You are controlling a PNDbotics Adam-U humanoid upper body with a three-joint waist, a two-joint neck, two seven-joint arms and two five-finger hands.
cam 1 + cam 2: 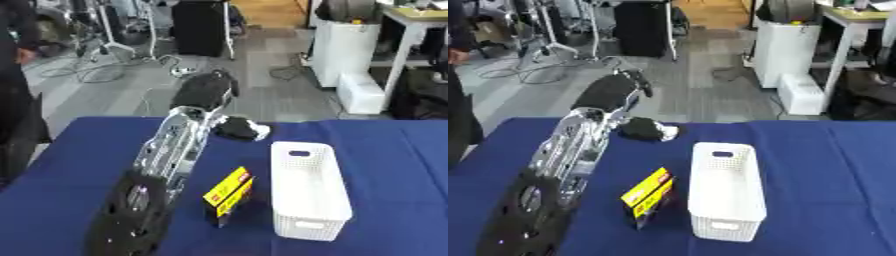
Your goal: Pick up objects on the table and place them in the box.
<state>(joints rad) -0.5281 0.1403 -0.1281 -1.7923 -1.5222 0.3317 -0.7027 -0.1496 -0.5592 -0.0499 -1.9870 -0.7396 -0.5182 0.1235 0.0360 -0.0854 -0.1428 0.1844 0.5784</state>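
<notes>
A table covered by a blue cloth (367,135) is seen from above, with a white perforated box (308,195) standing on it, its long side running away from the camera and a handle slot visible at each end. Just beside the box, on its left, a yellow and black carton (228,196) is set upright on the cloth, apart from the box wall. Further back, near the far edge of the table, the black and white thumb of the left hand is held over the cloth. The left arm (166,160) is stretched from the lower left towards the far edge, and the left hand (206,90) is raised there, with its fingers apparently curled downward; whether anything is grasped cannot be told
</notes>
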